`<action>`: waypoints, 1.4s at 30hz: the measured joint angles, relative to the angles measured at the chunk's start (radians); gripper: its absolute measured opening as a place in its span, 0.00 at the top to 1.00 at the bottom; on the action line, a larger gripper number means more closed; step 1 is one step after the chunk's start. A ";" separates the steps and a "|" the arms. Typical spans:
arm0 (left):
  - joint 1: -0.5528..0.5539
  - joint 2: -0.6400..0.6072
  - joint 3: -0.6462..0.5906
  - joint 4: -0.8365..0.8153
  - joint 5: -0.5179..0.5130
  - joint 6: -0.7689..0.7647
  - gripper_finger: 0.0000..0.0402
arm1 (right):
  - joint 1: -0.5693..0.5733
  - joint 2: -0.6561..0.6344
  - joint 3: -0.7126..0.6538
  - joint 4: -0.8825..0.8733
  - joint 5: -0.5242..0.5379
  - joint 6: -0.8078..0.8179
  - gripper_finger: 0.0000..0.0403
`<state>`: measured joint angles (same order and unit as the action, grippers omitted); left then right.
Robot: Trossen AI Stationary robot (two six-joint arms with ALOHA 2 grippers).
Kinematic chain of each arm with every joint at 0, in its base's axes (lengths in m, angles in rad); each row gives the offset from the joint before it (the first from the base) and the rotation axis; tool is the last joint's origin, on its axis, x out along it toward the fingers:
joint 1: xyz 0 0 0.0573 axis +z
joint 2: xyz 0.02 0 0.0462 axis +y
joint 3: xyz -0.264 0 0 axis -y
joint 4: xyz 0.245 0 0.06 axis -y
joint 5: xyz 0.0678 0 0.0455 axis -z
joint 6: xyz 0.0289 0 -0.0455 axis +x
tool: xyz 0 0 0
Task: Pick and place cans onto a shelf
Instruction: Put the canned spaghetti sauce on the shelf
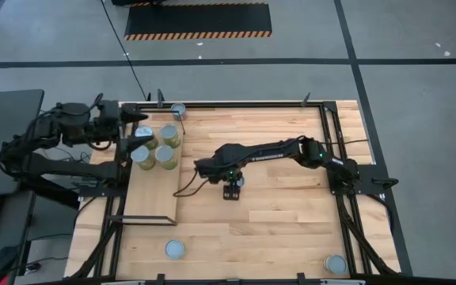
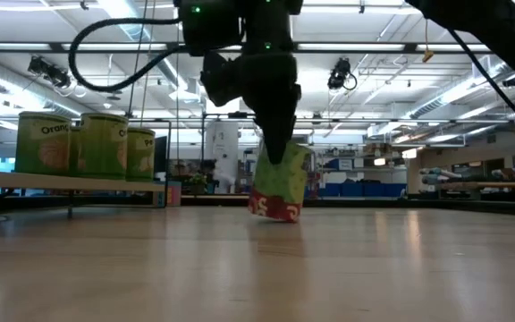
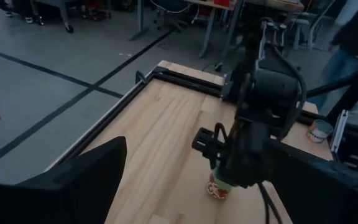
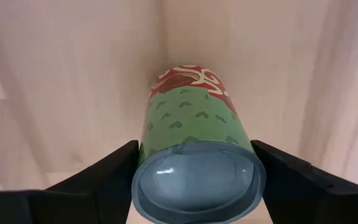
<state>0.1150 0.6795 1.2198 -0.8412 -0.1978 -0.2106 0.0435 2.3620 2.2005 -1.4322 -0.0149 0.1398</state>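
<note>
We see right gripper [image 4: 194, 180] clamped on tilted green can [image 2: 281, 190] — could slip; left gripper [image 1: 137, 119] spread empty near shelf [image 1: 150, 194] — collision risk.

A green can [image 4: 194, 134] with heart print and a red band sits between the right claw [image 4: 197, 177] fingers [image 4: 101, 171], silver lid nearest, pale wooden surface [image 4: 67, 74] beyond.

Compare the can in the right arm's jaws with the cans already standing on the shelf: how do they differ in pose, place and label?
The held can hangs tilted, clamped in the right gripper; the shelf cans stand upright, ungripped.
The held can is over the table's middle; the shelf cans cluster on the shelf.
The held can shows a green-and-red label; the shelf cans look plain yellow-green.
Both have silvery round tops.
</note>
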 joint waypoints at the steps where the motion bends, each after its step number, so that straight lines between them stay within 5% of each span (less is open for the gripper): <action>1: 0.000 -0.003 0.000 -0.004 0.000 -0.009 0.05 | 0.005 0.004 0.000 0.007 -0.003 -0.009 0.26; 9: 0.000 0.017 0.001 -0.010 0.000 -0.006 0.05 | 0.007 0.006 0.043 0.005 -0.047 0.002 0.03; 13: -0.001 0.056 0.001 -0.008 0.000 -0.007 0.05 | 0.009 -0.031 0.095 -0.052 -0.077 0.014 0.05; 17: -0.002 0.114 0.001 -0.009 0.038 -0.010 0.05 | 0.031 -0.140 0.068 -0.090 0.001 -0.030 0.07; 21: -0.009 0.167 0.000 0.004 0.050 -0.033 0.05 | 0.052 -0.250 -0.097 -0.046 0.087 -0.057 0.07; 26: -0.060 0.207 0.000 0.013 0.045 -0.132 0.05 | 0.064 -0.436 -0.460 0.168 0.099 -0.031 0.09; 33: -0.127 0.260 0.000 0.014 0.000 -0.237 0.05 | 0.059 -0.552 -0.851 0.589 0.248 -0.059 0.26; 37: -0.166 0.295 0.000 0.005 -0.008 -0.301 0.05 | 0.046 -0.540 -0.897 0.661 0.280 -0.048 0.45; 42: -0.201 0.341 0.000 -0.008 -0.017 -0.332 0.05 | 0.054 -0.530 -0.899 0.828 0.182 -0.035 0.62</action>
<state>-0.0861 1.0203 1.2199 -0.8492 -0.2145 -0.5429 0.0978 1.8325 1.3014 -0.6039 0.1668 0.1051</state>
